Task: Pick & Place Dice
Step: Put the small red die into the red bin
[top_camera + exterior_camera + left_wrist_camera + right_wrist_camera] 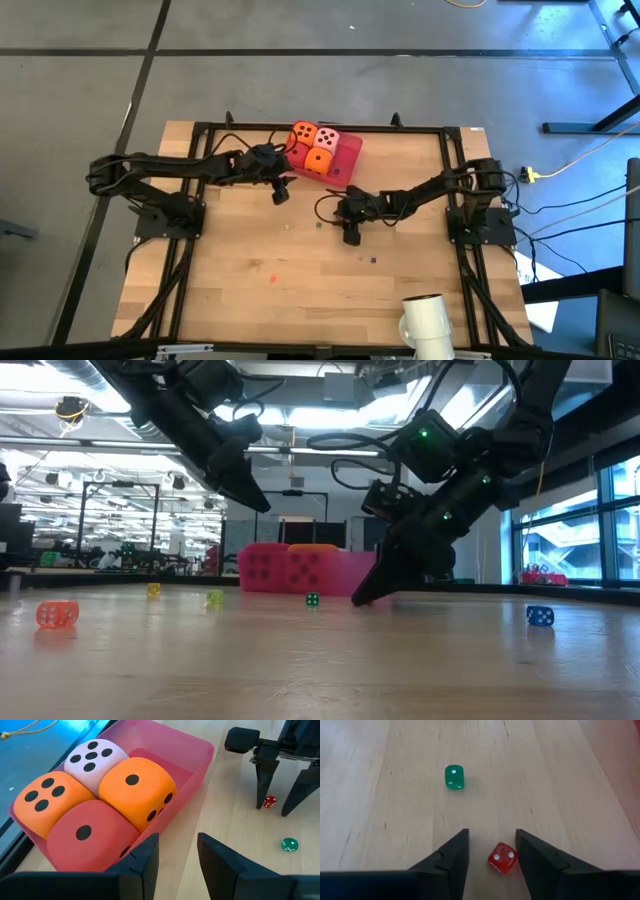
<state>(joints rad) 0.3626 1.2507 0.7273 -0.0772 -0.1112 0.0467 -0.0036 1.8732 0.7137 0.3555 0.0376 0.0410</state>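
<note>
Here | wrist views, not high: right claw [491, 834] released astride tiny red die [501, 858] | left claw [177, 839] released

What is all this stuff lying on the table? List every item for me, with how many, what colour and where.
Big dice: four, two orange, one red, one pale pink, packed together in the tray.
Tray: one, pink, at the table's far edge near the middle.
Small red die: one, on the wood between the right gripper's fingers.
Small green die: one, on the wood just beyond the red one.
Other small dice, low view: orange, yellow, yellow-green, blue, scattered on the table.
White mug: one, at the table's near edge.
Left gripper: dark, beside the tray, empty, fingers slightly apart.
Right gripper: dark, mid-table, open, straddling the small red die.
</note>
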